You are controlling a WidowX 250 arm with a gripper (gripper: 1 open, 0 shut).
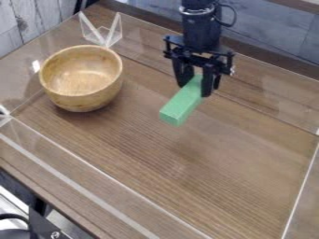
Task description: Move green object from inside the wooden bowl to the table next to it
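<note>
We see the elongated bright green block [184, 102] pinched between the fingertips of the black robot gripper [197, 77], slanting, to the right of the round light tan wooden bowl [81, 79] in the view. The brown wood-grain table [187, 177] spreads beneath the bowl and extends well beyond it.

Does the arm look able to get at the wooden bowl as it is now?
Probably not yet: the gripper is closed on the green block, so it would likely need to set that down first. Otherwise the way across the table to the bowl looks free.
</note>
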